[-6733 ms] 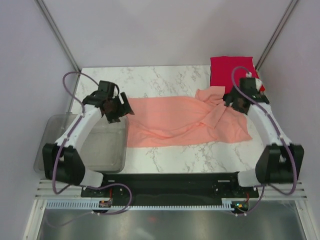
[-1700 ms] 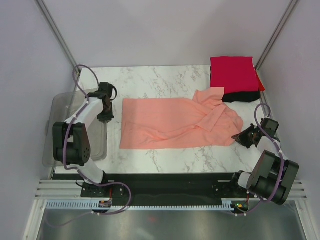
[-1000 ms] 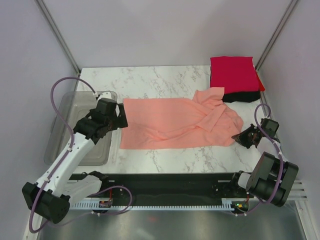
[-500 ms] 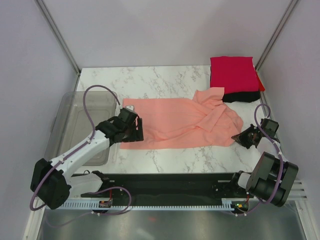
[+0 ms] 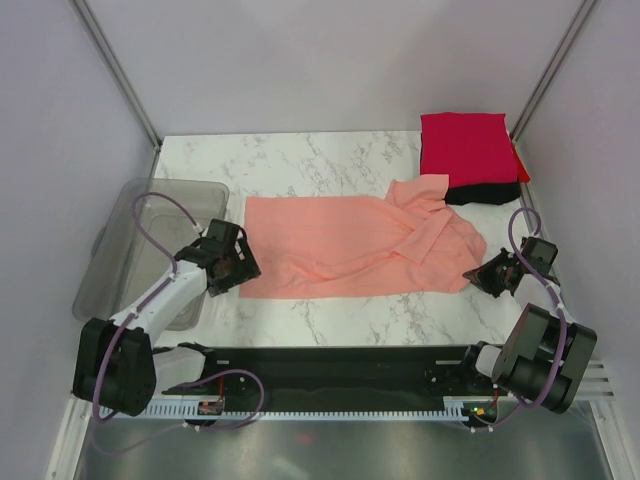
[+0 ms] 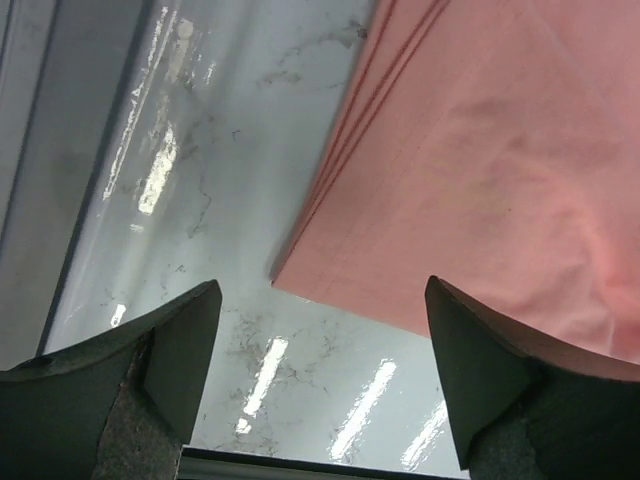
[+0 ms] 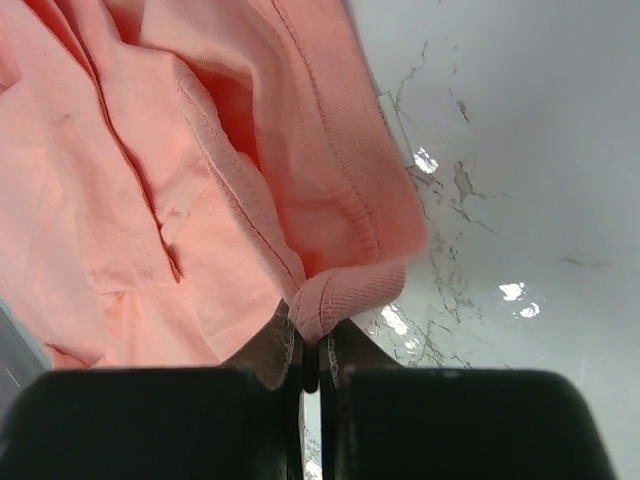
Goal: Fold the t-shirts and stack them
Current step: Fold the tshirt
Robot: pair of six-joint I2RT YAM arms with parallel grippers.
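left corner grab pending

the salmon-pink t-shirt (image 5: 350,245) lay across the bench (image 5: 330,160), the red and black t-shirts (image 5: 468,150) stacked far right. the right hand (image 7: 312,345) pinched its near-right edge; the left hand (image 6: 322,290) hung spread above the near-left corner. it would do best to straddle every layer there before closing.

the salmon-pink t-shirt (image 5: 350,245) lies spread across the middle of the table (image 5: 320,160). its left part is flat and layered with a straight edge, and its right part is rumpled into folds. the red t-shirt (image 5: 468,145) is folded square in the far right corner on the folded black t-shirt (image 5: 485,194), which shows along its near edge.
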